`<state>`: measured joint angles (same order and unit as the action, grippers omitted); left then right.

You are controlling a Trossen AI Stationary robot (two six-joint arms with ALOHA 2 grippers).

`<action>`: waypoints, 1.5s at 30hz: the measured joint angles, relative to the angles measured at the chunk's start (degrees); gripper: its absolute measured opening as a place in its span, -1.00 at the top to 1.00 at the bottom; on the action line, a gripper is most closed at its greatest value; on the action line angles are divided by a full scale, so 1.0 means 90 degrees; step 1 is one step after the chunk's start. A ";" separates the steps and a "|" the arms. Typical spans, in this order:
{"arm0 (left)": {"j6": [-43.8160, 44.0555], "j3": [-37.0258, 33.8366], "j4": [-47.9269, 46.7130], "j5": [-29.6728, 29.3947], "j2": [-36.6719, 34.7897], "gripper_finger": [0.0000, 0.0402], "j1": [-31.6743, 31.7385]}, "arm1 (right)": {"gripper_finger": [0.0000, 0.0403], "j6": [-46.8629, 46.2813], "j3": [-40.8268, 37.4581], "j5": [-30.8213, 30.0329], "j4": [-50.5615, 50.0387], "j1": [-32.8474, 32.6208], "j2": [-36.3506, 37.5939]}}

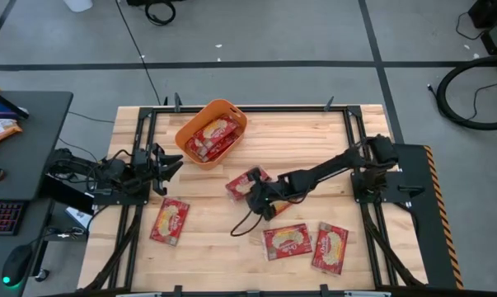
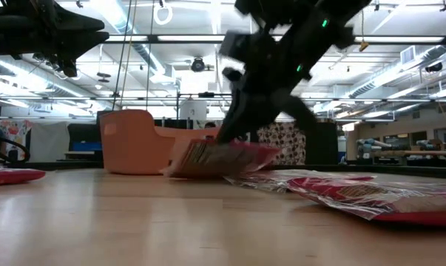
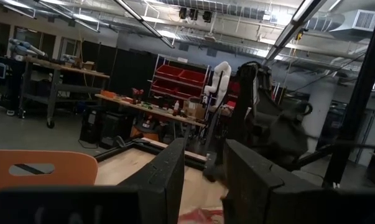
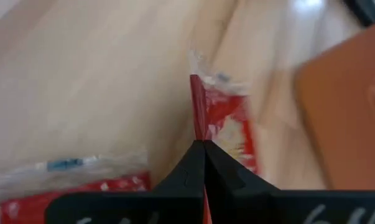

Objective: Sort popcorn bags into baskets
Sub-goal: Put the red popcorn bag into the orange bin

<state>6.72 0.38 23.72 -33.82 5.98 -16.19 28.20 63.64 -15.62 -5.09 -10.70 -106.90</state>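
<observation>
The orange basket (image 1: 225, 108) stands at the table's far middle with several red popcorn bags (image 1: 208, 139) inside; it also shows in the low view (image 2: 130, 140) and the right wrist view (image 4: 342, 106). My right gripper (image 1: 256, 196) is at the table's middle, shut on one red bag (image 1: 243, 182). Three more bags lie flat on the wood: one near left (image 1: 169, 220) and two near right (image 1: 287, 241), (image 1: 330, 247). My left gripper (image 1: 171, 164) waits open above the left side, holding nothing, its fingers (image 3: 168, 174) pointing toward the basket. My right gripper pinches the red bag by its long side edge between the two shut fingers. It comes slanting down from the table's right. The bag (image 2: 223, 157) sits tilted in the hold, stretching away from the fingers toward the basket, its low end (image 2: 174, 170) at the table top.
A cable loops over the wood by the right gripper (image 1: 246, 224). Another clear-edged packet (image 4: 63, 180) lies beside the held one. Black frame rails (image 1: 141, 148) run along the table's left and right sides. Bare wood (image 1: 314, 140) lies to the basket's right.
</observation>
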 joint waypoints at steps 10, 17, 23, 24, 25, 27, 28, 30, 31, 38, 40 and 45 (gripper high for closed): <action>0.0001 0.0000 0.0001 0.0000 0.0000 0.42 -0.0001 | 0.92 -0.1623 0.0005 0.0643 -0.2169 -0.0432 0.0576; 0.0044 0.0001 0.0006 0.0000 0.0002 0.42 0.0000 | 0.42 -0.1734 0.0007 -0.0487 -0.2050 -0.0561 0.0576; 0.0017 0.0001 0.0006 0.0000 0.0002 0.42 -0.0001 | 0.07 -0.1499 0.0016 -0.0457 -0.1409 -0.0400 0.0444; 0.0017 -0.0002 -0.0002 0.0000 0.0002 0.42 0.0000 | 0.04 -0.1440 0.0014 -0.0426 -0.1373 -0.0372 0.0414; 0.0019 -0.0001 0.0005 -0.0001 0.0002 0.42 0.0000 | 0.03 -0.1367 0.0007 -0.0418 -0.1373 -0.0328 0.0343; 0.0015 0.0001 -0.0008 0.0003 0.0003 0.42 -0.0001 | 0.02 -0.1217 0.0009 -0.0287 -0.1115 -0.0258 0.0182; 0.0017 -0.0001 0.0013 0.0006 0.0007 0.42 -0.0001 | 0.02 -0.1157 0.0007 -0.0274 -0.1100 -0.0230 0.0087; 0.0015 0.0001 -0.0017 0.0002 0.0036 0.42 0.0001 | 0.03 -0.1108 0.0005 -0.0195 -0.0848 -0.0184 -0.0066; 0.0016 -0.0002 -0.0008 0.0012 0.0051 0.42 0.0001 | 0.03 -0.1087 0.0007 -0.0152 -0.0770 -0.0163 -0.0150; 0.0017 -0.0002 0.0052 -0.0003 0.0126 0.42 -0.0001 | 0.03 -0.0828 0.0007 -0.0100 -0.0310 -0.0116 -0.0471; 0.0017 -0.0002 0.0087 -0.0002 0.0133 0.42 -0.0001 | 0.03 -0.0789 0.0007 -0.0097 -0.0271 -0.0111 -0.0556; 0.0015 -0.0002 0.0153 -0.0001 0.0182 0.42 -0.0001 | 0.14 -0.0801 0.0009 0.0022 -0.0225 -0.0011 -0.0614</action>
<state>6.85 0.36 25.10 -33.84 7.62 -16.21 21.00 63.72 -15.42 -7.11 -10.80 -112.42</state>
